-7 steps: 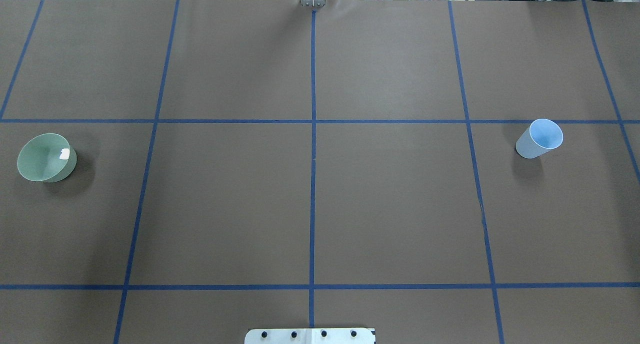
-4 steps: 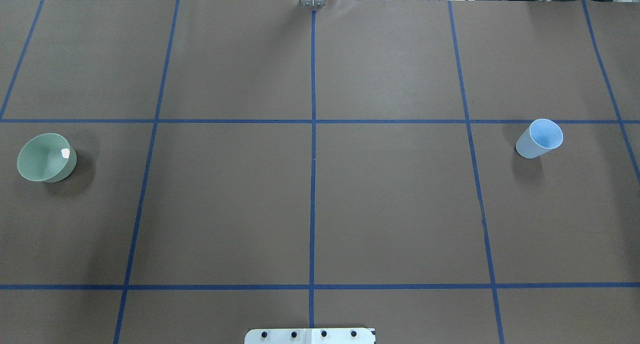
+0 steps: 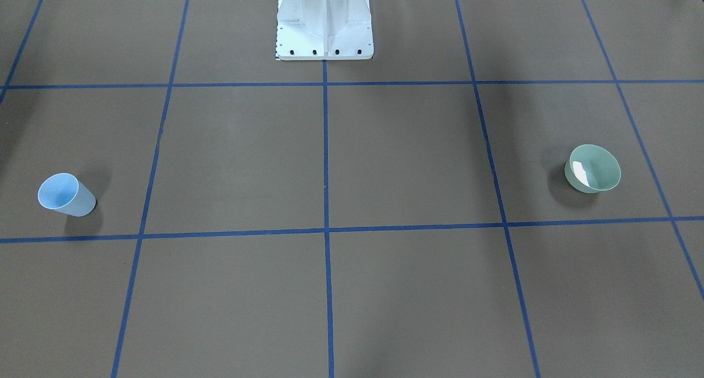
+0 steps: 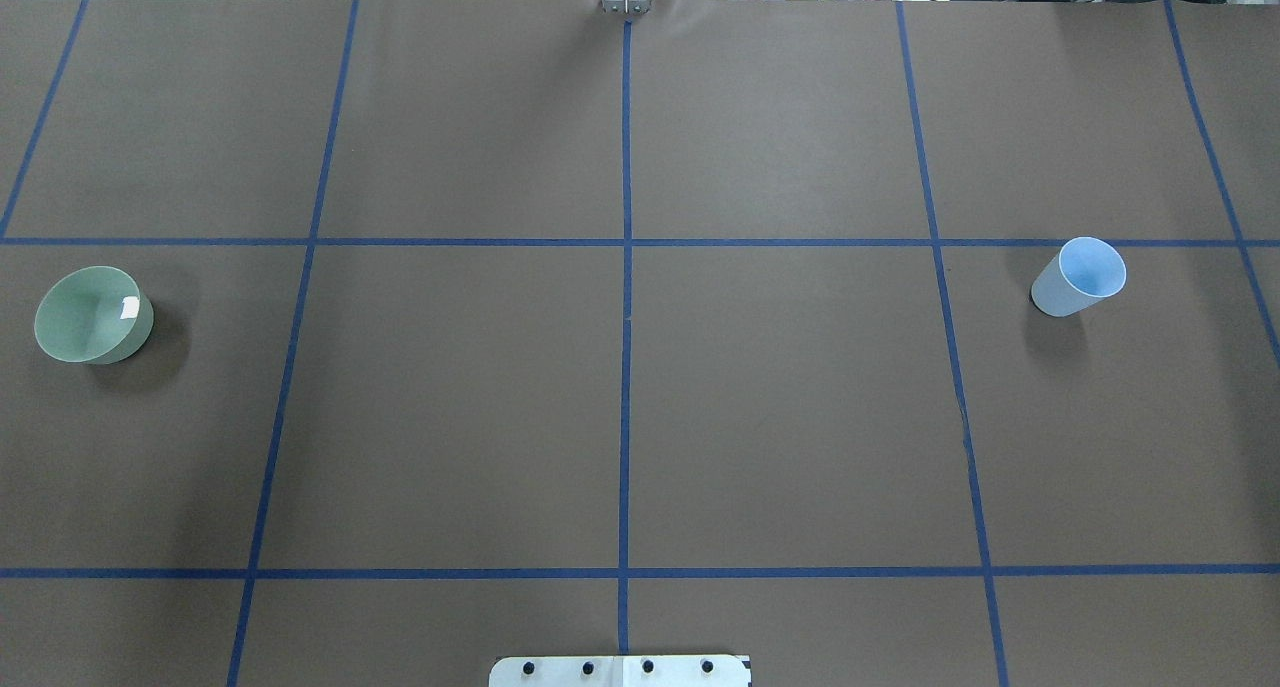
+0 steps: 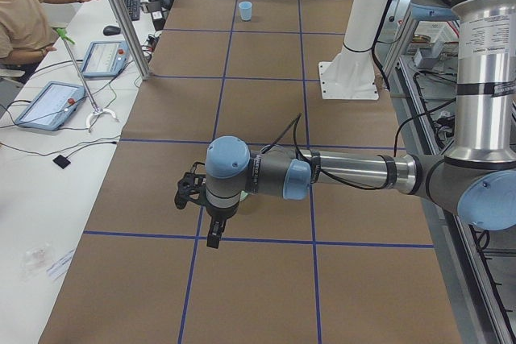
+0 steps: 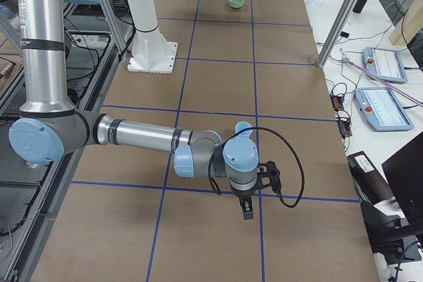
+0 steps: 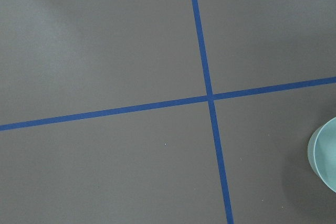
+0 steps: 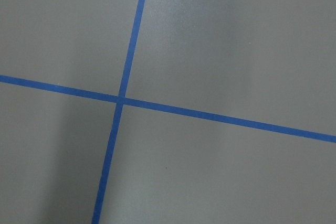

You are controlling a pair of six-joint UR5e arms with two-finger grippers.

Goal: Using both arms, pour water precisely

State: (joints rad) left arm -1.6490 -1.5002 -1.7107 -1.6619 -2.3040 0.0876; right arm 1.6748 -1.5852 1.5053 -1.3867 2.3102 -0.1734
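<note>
At the table's (image 4: 640, 407) two ends stand the vessels: a pale blue cup (image 4: 1080, 277) on the robot's right and a green bowl (image 4: 93, 315) on its left, both upright on the brown mat (blue tape lines cross it), well apart. A bright glint shows inside the bowl. The left arm (image 5: 347, 171) reaches out high over the mat, its left gripper (image 5: 211, 231) pointing down; the right arm (image 6: 139, 138) does likewise, its right gripper (image 6: 246, 208) near the cup. Whether either gripper's fingers are parted cannot be told from these side views. The white pedestal (image 3: 324, 20) stands between the arms.
</note>
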